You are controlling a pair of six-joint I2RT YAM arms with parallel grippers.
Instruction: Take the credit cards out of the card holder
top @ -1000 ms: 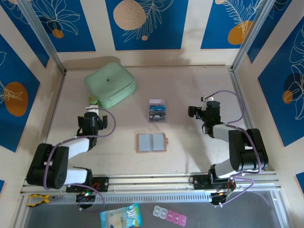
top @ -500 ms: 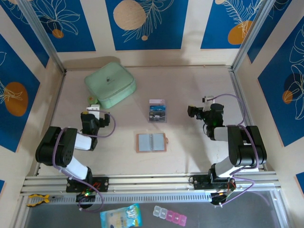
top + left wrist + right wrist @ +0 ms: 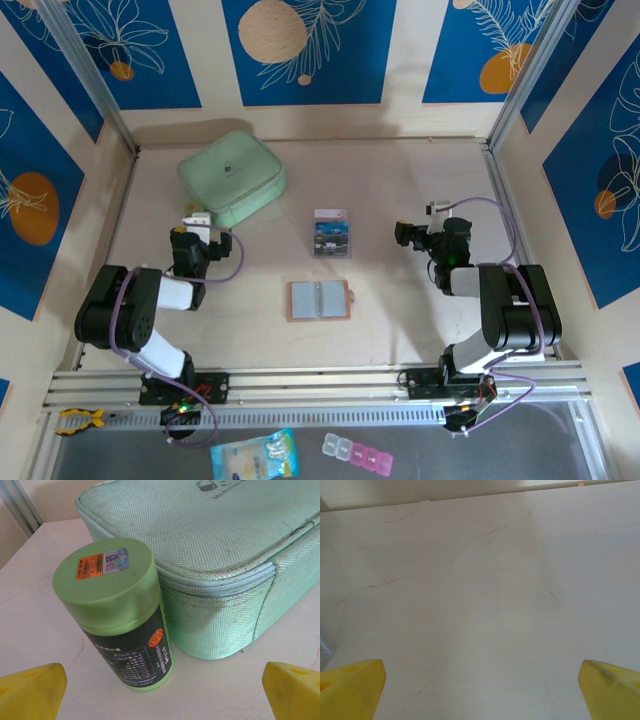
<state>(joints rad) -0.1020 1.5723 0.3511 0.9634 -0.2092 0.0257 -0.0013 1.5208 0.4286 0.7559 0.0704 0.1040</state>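
Observation:
The card holder (image 3: 320,300) lies open and flat at the table's middle, grey pockets up, snap tab on its right. Just beyond it the dark blue credit cards (image 3: 332,237) lie on the table in a clear plastic box, apart from the holder. My left gripper (image 3: 193,220) is far to the left, open, pointing at a green bottle. In the left wrist view the left gripper (image 3: 165,695) has yellow fingertips (image 3: 32,690) spread wide with nothing between them. My right gripper (image 3: 441,212) stands at the right. Over bare table, the right gripper (image 3: 480,690) is open and empty.
A large mint-green zip case (image 3: 232,178) sits at the back left. In the left wrist view a green-lidded bottle (image 3: 112,615) stands upright against the case (image 3: 210,555). Metal frame posts (image 3: 100,95) flank the table's back corners.
Both arms have folded their elbows back toward their bases. The left gripper has edged toward the green case. The cards and holder have not moved.

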